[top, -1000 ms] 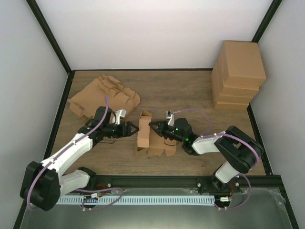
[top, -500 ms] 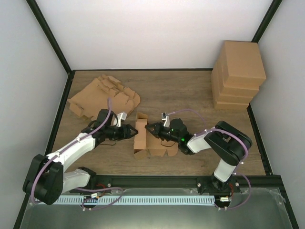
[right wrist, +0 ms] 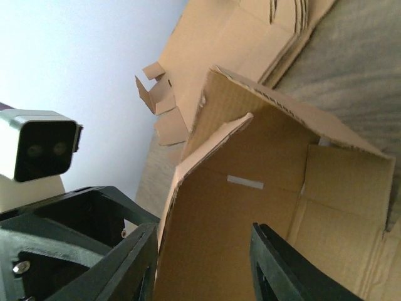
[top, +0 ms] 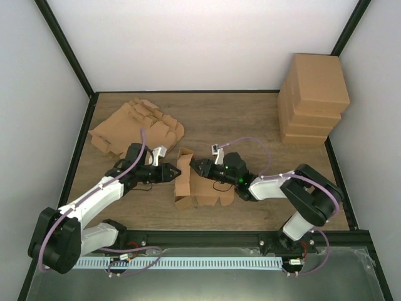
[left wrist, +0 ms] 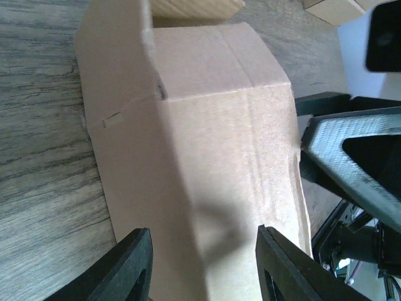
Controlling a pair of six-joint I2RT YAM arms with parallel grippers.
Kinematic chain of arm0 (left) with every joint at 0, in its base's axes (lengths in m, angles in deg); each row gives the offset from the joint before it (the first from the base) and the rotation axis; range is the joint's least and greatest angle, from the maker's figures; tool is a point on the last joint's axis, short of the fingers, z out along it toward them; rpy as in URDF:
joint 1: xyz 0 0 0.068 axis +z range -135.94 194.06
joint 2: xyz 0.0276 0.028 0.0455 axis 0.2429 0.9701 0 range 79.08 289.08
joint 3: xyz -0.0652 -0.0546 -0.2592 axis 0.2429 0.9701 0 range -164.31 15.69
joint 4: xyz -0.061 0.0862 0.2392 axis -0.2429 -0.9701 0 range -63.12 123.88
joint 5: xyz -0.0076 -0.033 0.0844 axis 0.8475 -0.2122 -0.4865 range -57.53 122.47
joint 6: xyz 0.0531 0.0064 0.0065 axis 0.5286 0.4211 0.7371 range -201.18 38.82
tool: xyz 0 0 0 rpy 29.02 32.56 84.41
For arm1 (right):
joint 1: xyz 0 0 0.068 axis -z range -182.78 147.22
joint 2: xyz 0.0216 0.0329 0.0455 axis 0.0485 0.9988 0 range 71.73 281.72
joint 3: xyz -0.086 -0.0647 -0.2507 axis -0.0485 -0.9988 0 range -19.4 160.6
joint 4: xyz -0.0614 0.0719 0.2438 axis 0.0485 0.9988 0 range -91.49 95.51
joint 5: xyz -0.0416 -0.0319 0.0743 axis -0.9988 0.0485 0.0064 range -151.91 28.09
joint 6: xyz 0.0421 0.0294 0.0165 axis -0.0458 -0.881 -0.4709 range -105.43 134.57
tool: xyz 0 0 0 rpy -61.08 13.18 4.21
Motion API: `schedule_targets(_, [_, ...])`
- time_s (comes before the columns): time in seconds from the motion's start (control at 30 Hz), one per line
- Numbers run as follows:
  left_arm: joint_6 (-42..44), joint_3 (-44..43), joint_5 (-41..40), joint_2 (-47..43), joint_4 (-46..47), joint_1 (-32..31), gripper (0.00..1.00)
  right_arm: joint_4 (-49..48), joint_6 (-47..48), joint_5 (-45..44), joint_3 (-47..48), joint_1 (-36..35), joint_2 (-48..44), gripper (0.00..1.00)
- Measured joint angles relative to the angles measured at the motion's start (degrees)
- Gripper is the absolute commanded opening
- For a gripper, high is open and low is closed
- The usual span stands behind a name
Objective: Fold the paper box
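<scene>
**Twin white-and-black arms, lilac-cabled**

Mounted just behind the white slotted rail (top: pixel 207 261): left arm (top: pixel 94 197) and right arm (top: pixel 276 185), alike in build. White shells over the long links, bulky black housings at the joints nearest the rail. Lilac cable (top: pixel 250 139) looped along each, running to a small white camera block (top: pixel 217 148) at the end farthest from the rail. Small green light (top: pixel 239 182) on the right wrist. Matte black fingers (left wrist: pixel 128 269), grainy and angular, with triangular cut-outs. One silver screw (right wrist: pixel 19 268) sunk in a black finger mount.

The paper box (top: pixel 188 179) is plain tan cardboard, the table (top: pixel 238 119) brown wood-grain, the cable (top: pixel 245 139) purple.
</scene>
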Motion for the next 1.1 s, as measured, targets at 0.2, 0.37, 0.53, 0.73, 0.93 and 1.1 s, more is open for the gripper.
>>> schedule_targets(0.2, [0.15,-0.17,0.76,0.00,-0.52,0.02,0.49,8.39,8.50,-2.62,0.09,0.98,-6.71,0.55])
schedule_targets(0.37, [0.31,-2.01,0.92,0.04,-2.58,0.00,0.52,17.42,12.57,-2.08,0.11,5.18,-7.67,0.57])
schedule_targets(0.53, [0.55,-4.42,1.38,0.72,-3.98,0.00,0.61,27.74,15.98,-2.03,-1.49,10.01,-10.84,0.53])
schedule_targets(0.73, [0.17,-4.81,2.62,2.19,-4.37,0.00,0.64,32.65,16.81,0.55,-8.41,13.64,-17.55,0.30])
schedule_targets(0.93, [-0.35,-4.96,3.39,4.09,-4.35,0.00,0.62,33.27,15.72,3.98,-12.46,13.60,-16.59,0.12])
schedule_targets(1.1, [-0.22,-6.27,3.48,5.29,-4.52,-0.22,0.62,32.30,14.82,5.90,-12.61,13.25,-15.08,0.06])
